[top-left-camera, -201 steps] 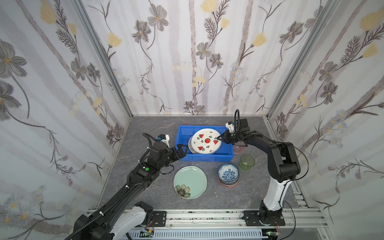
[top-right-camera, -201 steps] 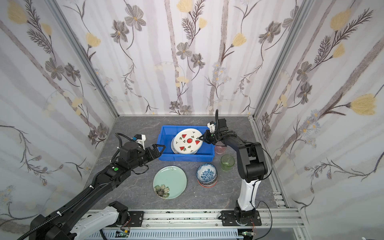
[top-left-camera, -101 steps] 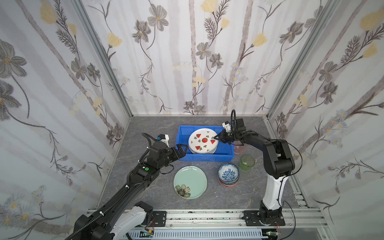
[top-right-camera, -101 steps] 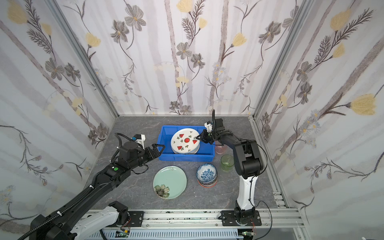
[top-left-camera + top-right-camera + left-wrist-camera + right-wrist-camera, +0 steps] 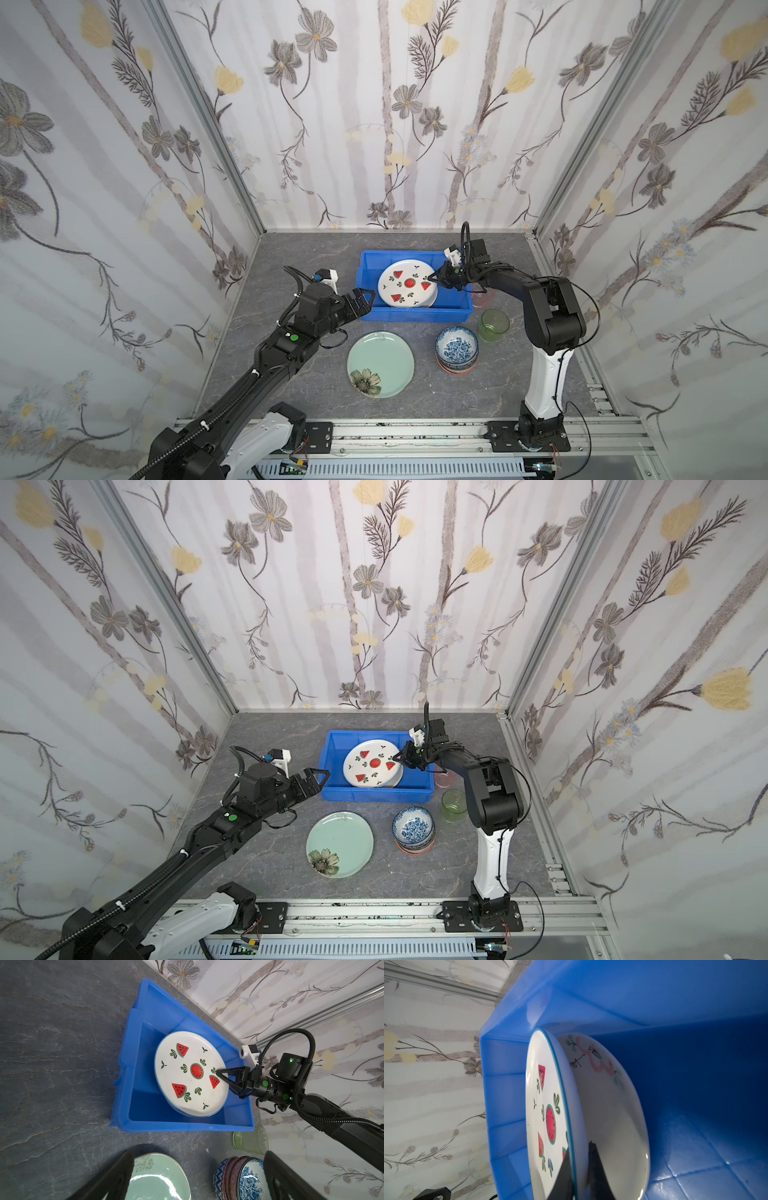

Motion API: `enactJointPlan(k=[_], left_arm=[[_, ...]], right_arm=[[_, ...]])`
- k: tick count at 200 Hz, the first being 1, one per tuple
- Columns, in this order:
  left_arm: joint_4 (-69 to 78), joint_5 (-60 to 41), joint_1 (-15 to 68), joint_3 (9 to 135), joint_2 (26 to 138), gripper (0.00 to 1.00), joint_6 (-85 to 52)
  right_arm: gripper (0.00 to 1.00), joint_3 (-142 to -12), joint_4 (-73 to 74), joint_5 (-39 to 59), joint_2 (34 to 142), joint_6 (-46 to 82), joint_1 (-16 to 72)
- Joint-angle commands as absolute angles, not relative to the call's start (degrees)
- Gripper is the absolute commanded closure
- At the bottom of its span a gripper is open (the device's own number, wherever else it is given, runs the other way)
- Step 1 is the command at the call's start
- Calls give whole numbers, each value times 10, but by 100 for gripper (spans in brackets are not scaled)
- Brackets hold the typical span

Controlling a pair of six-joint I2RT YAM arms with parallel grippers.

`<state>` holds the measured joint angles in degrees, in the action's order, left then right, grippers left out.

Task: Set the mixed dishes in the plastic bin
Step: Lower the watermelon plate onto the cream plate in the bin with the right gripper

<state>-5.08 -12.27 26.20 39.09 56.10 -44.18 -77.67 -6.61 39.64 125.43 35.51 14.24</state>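
The right pincer (image 5: 579,1172) is clenched on the rim of the watermelon-print plate (image 5: 546,1105), 1 finger on the printed face and the other under the edge, wedged between this plate and the cream plate (image 5: 608,1105) below it. The watermelon-print plate sits tilted inside the blue bin (image 5: 415,318), its gripped side raised off the cream plate, which lies on the bin floor and is mostly covered in both top views. The bin's right wall stands just beside the right pincer (image 5: 436,279), and the arm reaches in over that wall. Just outside it, partly hidden under the arm, stands a pink tumbler (image 5: 484,297); a green tumbler (image 5: 493,326) stands upright near the bin's front right corner. In front of the bin on the grey tabletop (image 5: 299,257) are a stack of bowls (image 5: 456,349) with a blue-white 1 on top and, to its left, a mint green plate (image 5: 380,363) with a flower, apart from each other and from the bin. The left pincer (image 5: 360,301) is spread wide and grasps nothing, hovering just off the bin's front left corner, pointing toward it.
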Motion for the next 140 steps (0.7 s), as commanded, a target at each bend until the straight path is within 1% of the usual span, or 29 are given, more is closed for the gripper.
enactJointPlan(k=[1, 105, 140], left_arm=[[-51, -120, 261, 388, 556, 0, -442], [-50, -120, 259, 379, 548, 0, -438], [-50, -121, 257, 376, 544, 0, -436]], right_arm=[[100, -781, -29, 397, 1247, 357, 147], [100, -786, -105, 258, 1202, 332, 162], [100, -785, -115, 236, 1201, 327, 163]])
